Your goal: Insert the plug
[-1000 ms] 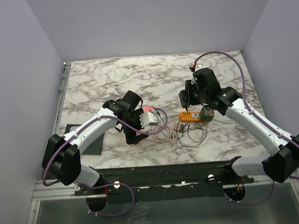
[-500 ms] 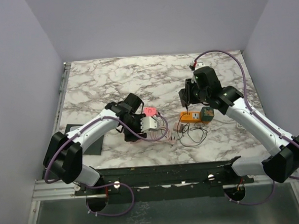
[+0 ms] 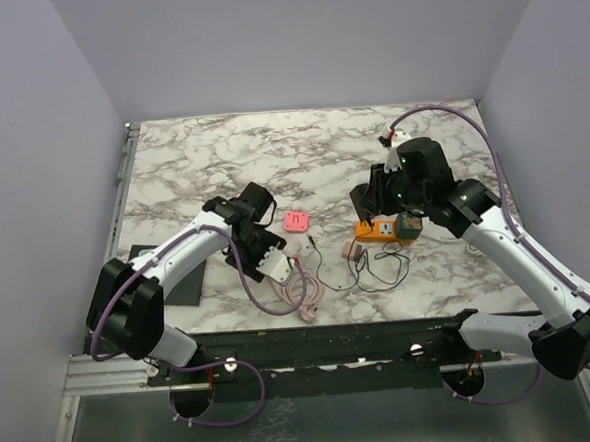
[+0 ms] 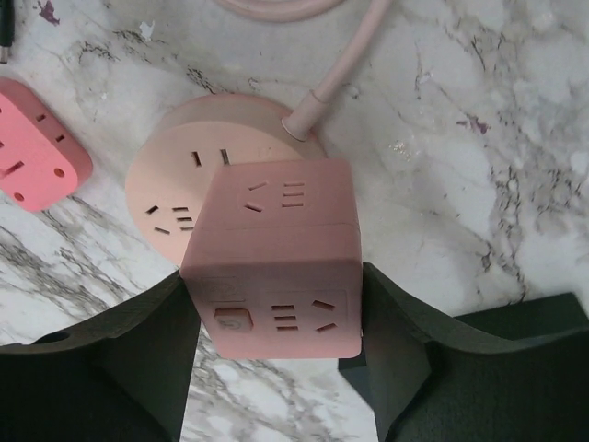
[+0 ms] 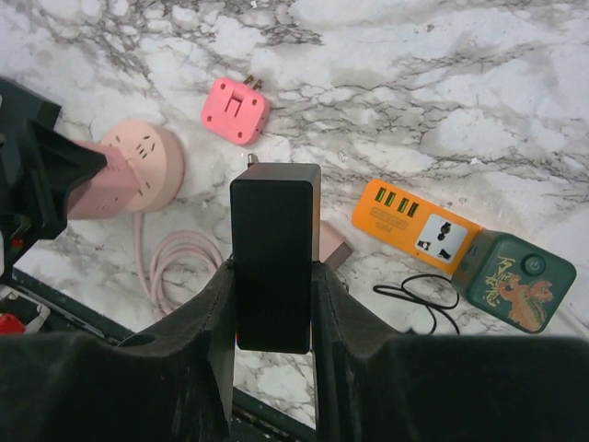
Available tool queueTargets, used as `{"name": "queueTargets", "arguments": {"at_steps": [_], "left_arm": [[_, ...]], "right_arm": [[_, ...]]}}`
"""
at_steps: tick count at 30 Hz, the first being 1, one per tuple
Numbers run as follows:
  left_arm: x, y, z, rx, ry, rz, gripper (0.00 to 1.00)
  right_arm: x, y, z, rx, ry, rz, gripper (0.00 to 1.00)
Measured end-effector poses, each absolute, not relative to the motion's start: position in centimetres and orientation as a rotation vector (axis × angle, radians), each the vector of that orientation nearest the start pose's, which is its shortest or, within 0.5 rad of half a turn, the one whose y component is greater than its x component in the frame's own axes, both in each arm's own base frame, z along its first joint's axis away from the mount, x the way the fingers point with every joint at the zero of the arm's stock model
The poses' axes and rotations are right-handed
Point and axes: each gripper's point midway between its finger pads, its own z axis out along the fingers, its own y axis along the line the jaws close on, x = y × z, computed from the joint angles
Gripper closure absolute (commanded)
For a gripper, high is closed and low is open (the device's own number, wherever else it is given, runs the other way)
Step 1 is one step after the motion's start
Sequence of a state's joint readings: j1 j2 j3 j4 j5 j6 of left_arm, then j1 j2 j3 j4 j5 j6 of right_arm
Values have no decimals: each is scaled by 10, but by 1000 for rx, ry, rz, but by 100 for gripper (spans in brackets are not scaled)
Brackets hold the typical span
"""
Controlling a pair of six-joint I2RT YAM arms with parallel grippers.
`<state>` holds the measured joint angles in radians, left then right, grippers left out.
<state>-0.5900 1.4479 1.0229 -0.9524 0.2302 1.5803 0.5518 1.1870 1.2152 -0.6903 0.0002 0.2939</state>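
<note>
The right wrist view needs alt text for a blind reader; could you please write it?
The right gripper clamps a black adapter, a metal prong showing at its top, above a marble table. Beyond lie a pink plug block, a round pink socket hub, an orange power strip, and, at the frame's edge, the left gripper holding a pink cube.

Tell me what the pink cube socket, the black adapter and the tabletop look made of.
Pink cube socket: likely matte moulded plastic, uniform colour, rounded edges. Black adapter: apparently smooth plastic, faint sheen. Tabletop: marble look, grey veining; possibly printed laminate.
</note>
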Motion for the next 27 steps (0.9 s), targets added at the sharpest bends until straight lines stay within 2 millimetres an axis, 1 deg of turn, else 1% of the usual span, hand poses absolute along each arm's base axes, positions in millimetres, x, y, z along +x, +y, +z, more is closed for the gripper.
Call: {"name": "queueTargets", "arguments": {"at_steps": [5, 8, 11, 12, 13, 15, 17, 18, 19, 20, 24, 27], "left_arm": [[250, -164, 80, -3105, -1226, 202, 57], [251, -166, 80, -3149, -1048, 210, 56], [249, -168, 80, -3185, -913, 214, 52], [249, -168, 80, -3189, -897, 214, 52], [248, -169, 80, -3196, -873, 215, 49], [247, -169, 80, -3206, -849, 211, 34], [245, -168, 80, -3223, -833, 201, 25], [244, -168, 80, -3238, -820, 194, 17], [242, -171, 79, -3261, -807, 197, 5], [240, -172, 77, -3276, -797, 206, 2], [236, -183, 72, -3337, -770, 236, 1], [241, -194, 81, -3413, -764, 210, 1]], "right_arm": [[267, 188, 232, -333, 2279, 497, 99], [262, 188, 226, -347, 2293, 505, 99], [260, 189, 217, -360, 2315, 508, 99], [259, 189, 214, -364, 2324, 508, 99], [259, 191, 210, -371, 2333, 510, 99], [259, 196, 202, -388, 2353, 516, 99], [260, 204, 194, -415, 2370, 525, 99], [260, 209, 190, -435, 2377, 529, 99], [259, 214, 187, -454, 2382, 533, 99], [259, 219, 184, -472, 2384, 536, 99], [257, 235, 170, -536, 2404, 546, 99], [255, 243, 160, -575, 2424, 544, 99]]}}
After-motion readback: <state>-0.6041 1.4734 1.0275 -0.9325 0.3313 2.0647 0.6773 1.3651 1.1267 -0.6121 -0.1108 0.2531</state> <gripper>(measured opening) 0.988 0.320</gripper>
